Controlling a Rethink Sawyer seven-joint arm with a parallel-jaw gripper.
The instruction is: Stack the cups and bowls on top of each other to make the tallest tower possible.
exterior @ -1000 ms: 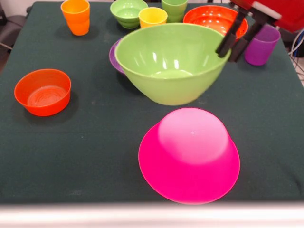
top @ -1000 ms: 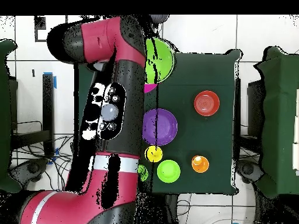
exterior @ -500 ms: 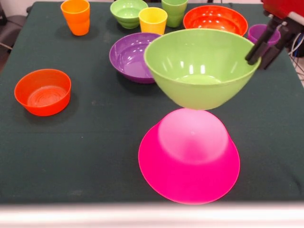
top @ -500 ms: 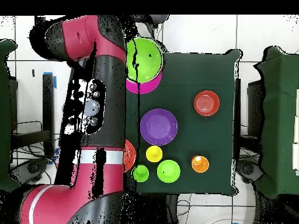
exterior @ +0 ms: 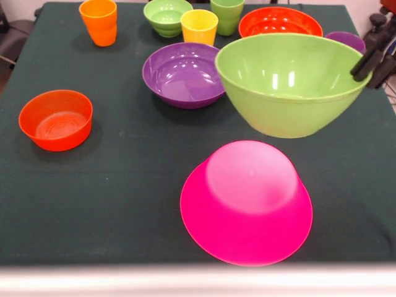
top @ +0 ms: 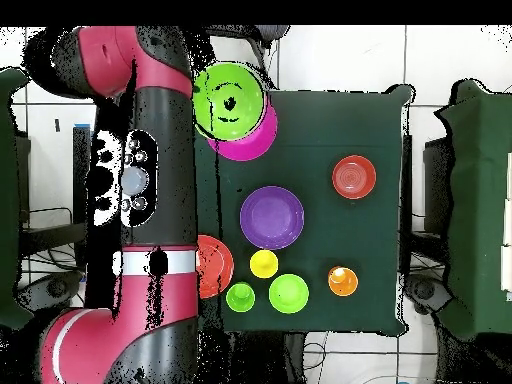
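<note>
Large light green glossy plastic bowl held upright in the air, mouth up, above the dark green tablecloth, up and to the right of the big pink glossy plastic bowl in the front view. Black gripper at the picture's right edge, its fingers clamped on the green bowl's right rim. Pink bowl turned upside down near the table's front edge, base up, wide rim flat on the cloth, with nothing stacked on it. In the overhead view, green bowl overlapping the pink one beside the red and black arm.

Wide purple glossy bowl upright on the cloth, behind and left of the held bowl, partly covered by it at the right side. Small orange-red bowl standing alone at the left, well apart from the rest. Along the far edge, left to right in the front view: orange plastic tumbler, small ribbed green bowl, yellow tumbler just in front of it, light green tumbler, second orange-red bowl, and purple tumbler showing only its rim behind the held bowl. All of these upright, mouths up.
</note>
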